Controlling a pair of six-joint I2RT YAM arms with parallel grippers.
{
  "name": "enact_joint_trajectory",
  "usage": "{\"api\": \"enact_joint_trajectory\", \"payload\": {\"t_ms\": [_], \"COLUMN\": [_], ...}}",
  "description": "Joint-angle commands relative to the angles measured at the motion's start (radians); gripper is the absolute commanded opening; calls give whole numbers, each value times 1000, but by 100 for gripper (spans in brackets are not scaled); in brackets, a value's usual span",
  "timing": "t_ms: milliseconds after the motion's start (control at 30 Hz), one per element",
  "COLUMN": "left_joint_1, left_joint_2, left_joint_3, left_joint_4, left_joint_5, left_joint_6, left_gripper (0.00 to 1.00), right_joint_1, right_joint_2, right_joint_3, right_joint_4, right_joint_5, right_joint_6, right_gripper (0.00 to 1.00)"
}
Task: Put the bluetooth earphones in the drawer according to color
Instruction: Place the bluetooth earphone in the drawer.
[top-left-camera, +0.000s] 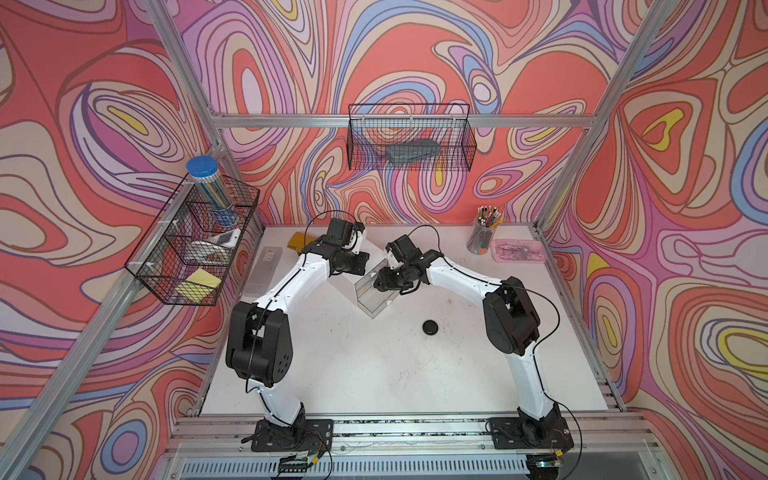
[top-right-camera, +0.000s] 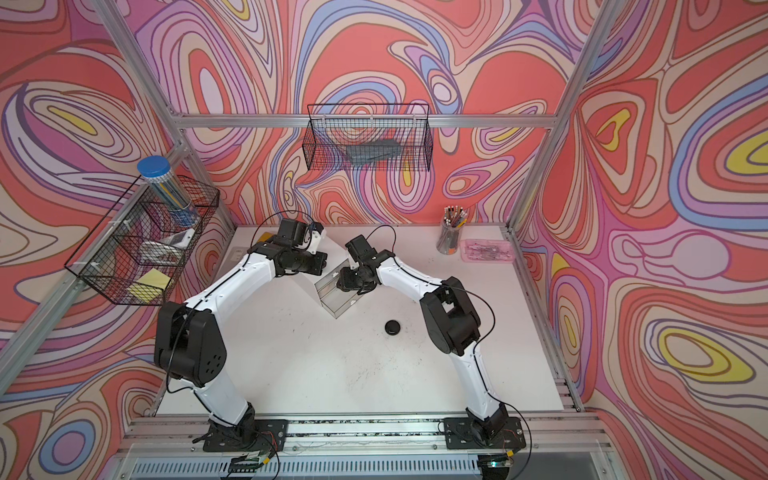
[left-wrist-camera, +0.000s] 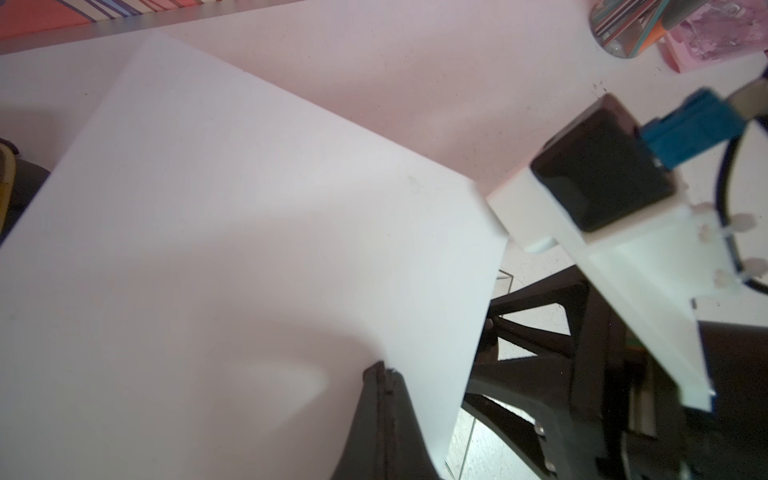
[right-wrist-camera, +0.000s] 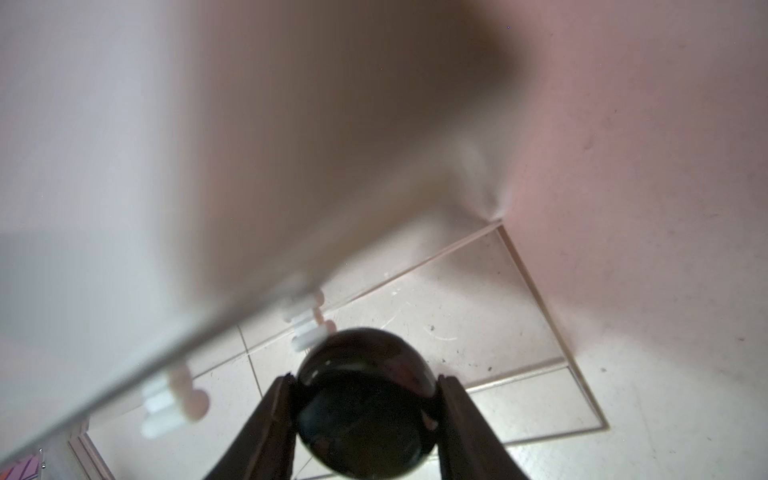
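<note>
The drawer is a white cabinet (top-left-camera: 344, 287) standing under both wrists, with one clear drawer (top-left-camera: 372, 298) pulled out toward the table's middle. My right gripper (right-wrist-camera: 365, 386) is shut on a glossy black earphone case (right-wrist-camera: 365, 403) and holds it just above the open clear drawer (right-wrist-camera: 457, 332). Another black earphone case (top-left-camera: 431, 327) lies on the table in front of the drawer, also in a top view (top-right-camera: 392, 328). My left gripper (left-wrist-camera: 384, 370) is shut with nothing in it, its tips against the cabinet's white top (left-wrist-camera: 249, 249).
A frosted flat box (top-left-camera: 266, 270) lies at the left of the table. A pencil cup (top-left-camera: 482, 237) and a pink tray (top-left-camera: 519, 250) stand at the back right. Wire baskets hang on the left wall (top-left-camera: 187, 257) and on the back wall (top-left-camera: 411, 141).
</note>
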Motion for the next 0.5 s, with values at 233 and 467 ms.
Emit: {"api": "enact_joint_trajectory", "payload": {"t_ms": [233, 467], "left_joint_1": [-10, -10], "left_joint_2": [56, 55], "left_joint_3": [-27, -27], "left_joint_4": [-171, -171], "left_joint_5": [1, 0], "left_joint_6": [-2, 0], "left_gripper": [0, 0], "right_joint_1": [6, 6], "right_joint_2": [26, 31], "right_joint_3": [-8, -16], "right_joint_4": [12, 12], "right_joint_5": [-2, -1], "right_joint_6": [7, 10], "right_gripper": [58, 68]}}
